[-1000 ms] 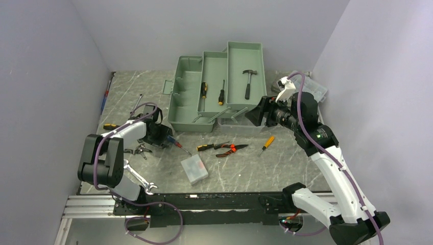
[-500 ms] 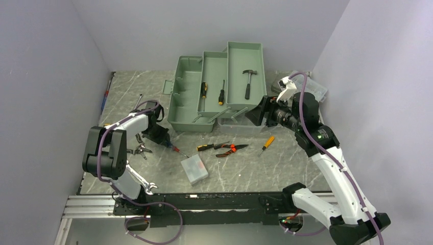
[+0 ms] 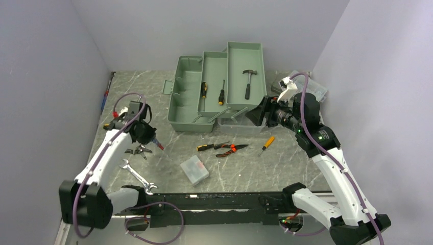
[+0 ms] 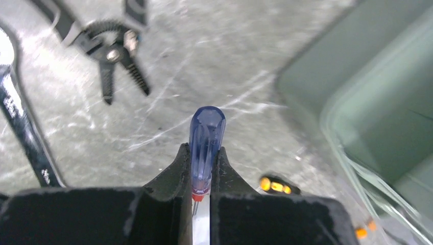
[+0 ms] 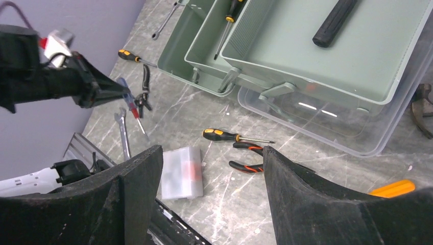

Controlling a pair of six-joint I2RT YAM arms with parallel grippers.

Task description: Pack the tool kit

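The tool kit [image 3: 185, 84] is matt sage-green plastic; the surface [image 3: 240, 168] looks like smooth grey marbled stone. The screwdriver [image 4: 206, 140] handle is glossy translucent blue plastic; the wrench [image 3: 137, 175] is bright metal.

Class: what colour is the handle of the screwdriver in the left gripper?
Translucent blue screwdriver handle, red collar at the shaft; clearest in the left wrist view.

Tool kit [image 3: 188, 97] at upper centre of the table [image 3: 286, 168].
A hammer [image 3: 248, 82] lies in its right tray; pliers [image 3: 232, 148] and a small case [image 3: 194, 170] sit below; a wrench [image 3: 137, 176] lies lower left.
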